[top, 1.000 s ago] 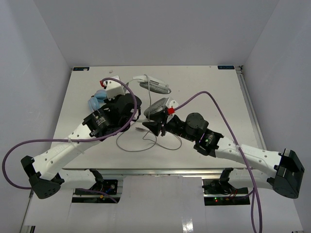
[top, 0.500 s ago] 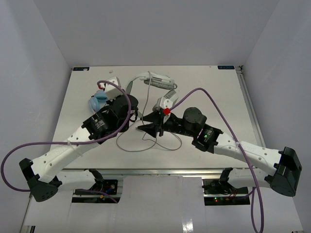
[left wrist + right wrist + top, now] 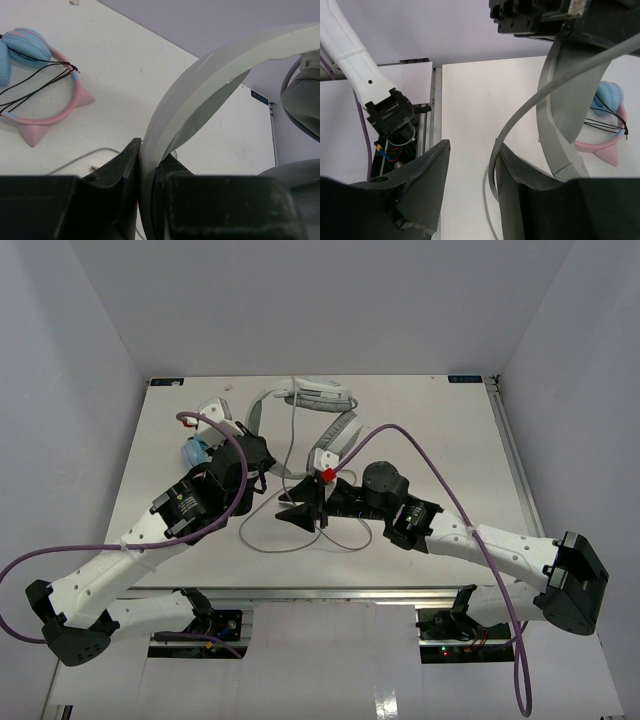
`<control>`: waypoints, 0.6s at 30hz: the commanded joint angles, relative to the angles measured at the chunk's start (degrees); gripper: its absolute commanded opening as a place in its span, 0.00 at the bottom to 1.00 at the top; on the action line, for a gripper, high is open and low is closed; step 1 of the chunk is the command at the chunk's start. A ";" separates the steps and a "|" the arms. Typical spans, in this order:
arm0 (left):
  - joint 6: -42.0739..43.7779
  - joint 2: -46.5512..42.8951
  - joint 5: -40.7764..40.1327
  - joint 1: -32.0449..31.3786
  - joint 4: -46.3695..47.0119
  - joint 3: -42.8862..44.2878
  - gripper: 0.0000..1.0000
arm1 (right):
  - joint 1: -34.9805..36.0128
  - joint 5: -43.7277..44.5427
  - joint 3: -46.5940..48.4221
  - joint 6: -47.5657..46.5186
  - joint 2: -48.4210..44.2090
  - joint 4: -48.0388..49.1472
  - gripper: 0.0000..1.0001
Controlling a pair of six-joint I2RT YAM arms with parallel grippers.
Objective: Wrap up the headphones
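the wrap has barely begun. the headphones are lifted off the desk, held up near its middle, and the left claw is clamped tight on the headband. no turn of the cable shows around the band yet. in the top view most of the cable lies in loose loops on the desk in front of the arms, so all the winding looks left to do.

the right claw stands about half open. the cable runs through its gap against one finger, not pinched as far as i can see.

the headband is a broad, smooth arch of matte white-grey plastic, and the ear cup is a padded grey oval. the cable is thin, round and limp — it will sag and slip unless kept taut. a pink-and-blue cat-eared band with thin dark cords lies well apart.
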 commanded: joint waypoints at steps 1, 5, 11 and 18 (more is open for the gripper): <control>-3.57 -2.96 -0.24 -0.24 2.97 1.80 0.00 | -0.53 6.47 -3.68 1.30 -0.76 6.20 0.48; -4.69 -2.73 -1.67 -0.24 2.05 1.95 0.00 | -0.50 9.94 -7.48 2.11 -0.85 11.21 0.47; -6.21 -1.50 -1.94 -0.24 1.77 2.80 0.00 | -0.36 14.06 -12.11 3.23 1.10 19.66 0.46; -8.46 -1.07 -1.54 -0.24 1.80 2.28 0.00 | -0.36 15.24 -18.72 4.03 4.98 36.03 0.46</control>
